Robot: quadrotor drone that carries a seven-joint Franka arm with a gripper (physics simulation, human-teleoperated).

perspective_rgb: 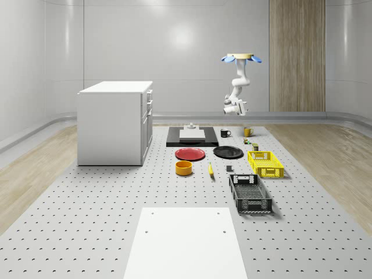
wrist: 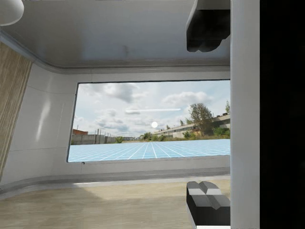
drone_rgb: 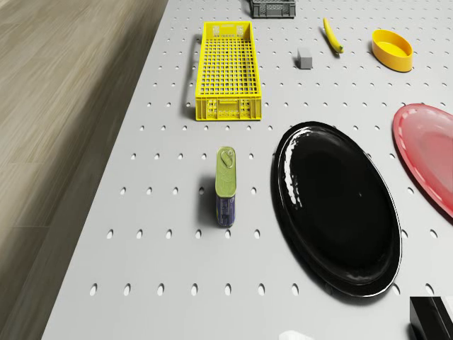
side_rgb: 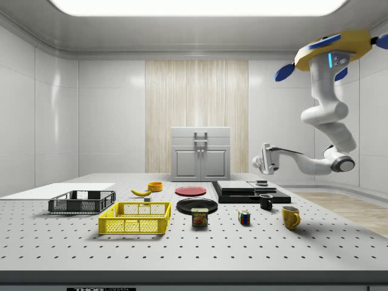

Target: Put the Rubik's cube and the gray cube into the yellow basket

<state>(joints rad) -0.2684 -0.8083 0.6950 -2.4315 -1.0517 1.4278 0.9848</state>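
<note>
Perforated table (perspective_rgb: 87, 221), yellow basket (perspective_rgb: 265, 164), Rubik's cube (side_rgb: 244, 217), black plate (drone_rgb: 336, 205)

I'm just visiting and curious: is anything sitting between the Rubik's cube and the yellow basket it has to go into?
Yes. In the side view, a small can stands on the table between the Rubik's cube and the yellow basket. The gripper hangs in open air above the table, holding nothing.

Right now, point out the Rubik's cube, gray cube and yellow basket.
Rubik's cube (side_rgb: 244, 217): side view, on its front face.
gray cube (drone_rgb: 305, 59): drone view, on its top face.
yellow basket (drone_rgb: 227, 107): drone view, on its near end wall.
</note>
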